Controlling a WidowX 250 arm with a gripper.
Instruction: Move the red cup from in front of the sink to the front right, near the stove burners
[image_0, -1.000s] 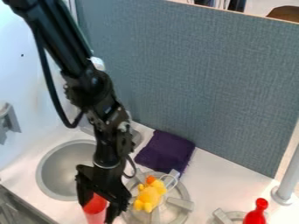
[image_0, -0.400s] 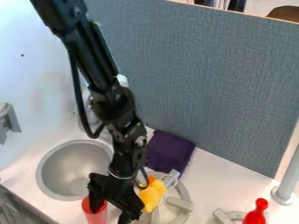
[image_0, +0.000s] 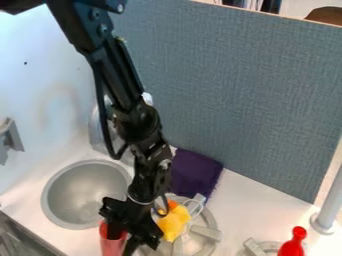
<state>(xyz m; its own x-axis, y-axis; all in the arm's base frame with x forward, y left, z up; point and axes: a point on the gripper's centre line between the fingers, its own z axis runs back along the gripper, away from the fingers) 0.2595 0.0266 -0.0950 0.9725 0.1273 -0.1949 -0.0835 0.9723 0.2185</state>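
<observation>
The hand (image_0: 125, 243) has moved a bit away from the sink (image_0: 48, 200), w/ 1 red cup (image_0: 109, 246) now beside it, on its sink side. Open or closed, I cannot tell; so grip is unconf.

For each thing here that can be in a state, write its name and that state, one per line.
Gripper: lowered at the cup
Red cup: apparently upright, partly hidden by the gripper
Yellow toy: resting on the burner, partly hidden
Purple cloth: folded, lying beside the divider
Sink basin: uncovered
Red bottle-shaped toy: roughly upright, base out of view
Pole: standing upright
</observation>
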